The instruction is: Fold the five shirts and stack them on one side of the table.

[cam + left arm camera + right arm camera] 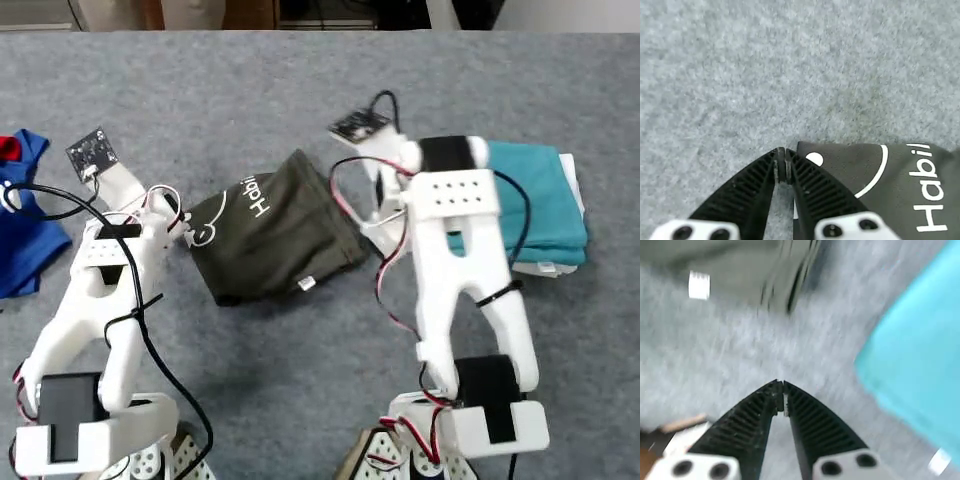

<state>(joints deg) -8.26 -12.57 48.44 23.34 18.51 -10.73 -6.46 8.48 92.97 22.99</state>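
**High view.** A folded olive shirt (272,232) lies at the centre of the grey table (300,90). At 3 o'clock a folded teal shirt (530,200) tops a stack, with a white layer (572,185) showing under it. At 9 o'clock a blue shirt (25,220) lies loose and appears not yet folded. The left gripper (183,224) sits at the olive shirt's 9 o'clock corner. The right arm (455,230) stands between the olive shirt and the stack.

**Left wrist view.** The left gripper (783,167) has its jaws pressed together, and no cloth is visible between the tips. The printed corner of the olive shirt (880,175) lies just beside them, partly under one finger.

**Right wrist view.** The right gripper (781,396) is likewise closed and empty over bare table, between the olive shirt (740,260) and the teal shirt (920,350). This view is blurred.

**Handling (judgement).** The olive shirt is light, soft and limp. Lifted by a single point it would likely sag and lose its folds, and dragging it over the felt-like surface may ruck the lower layers. The safest hold is a pinch through all layers at a folded edge. One gripper should take each of two opposite corners, and the bundle should be carried level to the stack at 3 o'clock.
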